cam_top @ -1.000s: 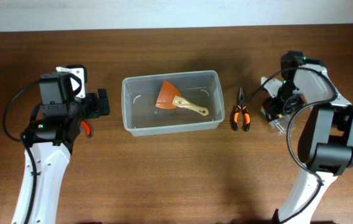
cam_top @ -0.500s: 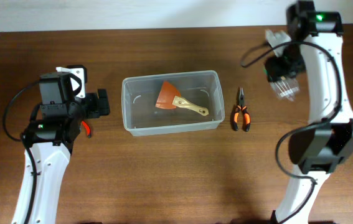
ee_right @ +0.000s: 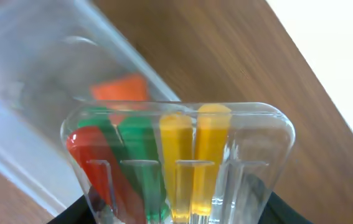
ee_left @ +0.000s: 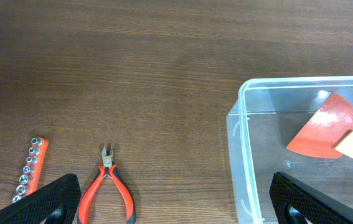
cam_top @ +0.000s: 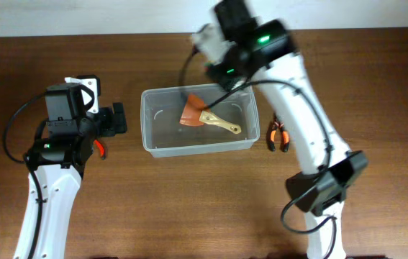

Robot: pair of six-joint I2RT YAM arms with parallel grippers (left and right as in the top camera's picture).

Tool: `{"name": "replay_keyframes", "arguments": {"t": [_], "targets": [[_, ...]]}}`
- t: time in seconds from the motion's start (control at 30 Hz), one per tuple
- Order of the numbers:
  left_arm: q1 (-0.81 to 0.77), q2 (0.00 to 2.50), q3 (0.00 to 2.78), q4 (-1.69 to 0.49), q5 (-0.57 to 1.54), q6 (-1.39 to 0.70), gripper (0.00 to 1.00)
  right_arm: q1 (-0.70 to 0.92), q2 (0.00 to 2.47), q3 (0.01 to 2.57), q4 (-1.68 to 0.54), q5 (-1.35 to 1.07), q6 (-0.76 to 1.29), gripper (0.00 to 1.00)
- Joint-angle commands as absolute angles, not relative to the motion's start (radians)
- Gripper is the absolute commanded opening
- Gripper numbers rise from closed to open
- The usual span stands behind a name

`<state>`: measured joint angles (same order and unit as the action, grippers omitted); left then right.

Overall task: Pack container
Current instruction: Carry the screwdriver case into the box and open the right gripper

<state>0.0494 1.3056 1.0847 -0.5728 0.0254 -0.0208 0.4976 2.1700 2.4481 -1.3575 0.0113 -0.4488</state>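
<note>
Here the right gripper (ee_right: 175,214) has its fingers clamped on a clear case (ee_right: 182,158) of red, green and yellow pieces, above the far side of the container (cam_top: 196,149). The container sits mid-worktop, nearer the far edge, with a wooden-handled scraper (cam_top: 207,117) inside. Orange-handled pliers (cam_top: 278,135) lie just right of it. The left gripper (ee_left: 173,186), fingers wide apart, hangs over red cutters (ee_left: 106,186) and a socket strip (ee_left: 30,168).

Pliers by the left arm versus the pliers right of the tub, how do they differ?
The left pliers have plain red handles and show uncovered in the left wrist view; the right pliers have orange-and-black handles and are partly hidden under the right arm. Both lie on the table, outside the container.
</note>
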Motion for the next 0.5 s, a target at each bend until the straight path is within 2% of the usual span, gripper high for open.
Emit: {"name": "replay_keyframes", "arguments": {"t": [0.0,0.3,0.37,0.47], "targets": [[0.055,1.313,1.101,-0.570,0.019,-0.030,0.99,0.585,2.224,2.411,-1.318,-0.038,-0.548,0.42],[0.055,1.313,1.101,-0.570,0.019,-0.030,0.99,0.682,2.344,2.268,-1.232,-0.044,-0.818,0.43],[0.055,1.313,1.101,-0.570,0.019,-0.030,0.99,0.683,2.365,2.236,-1.204,-0.046,-0.882,0.54],[0.055,1.313,1.101,-0.570,0.019,-0.030,0.99,0.683,2.376,2.201,-1.152,-0.045,-0.927,0.59]]}}
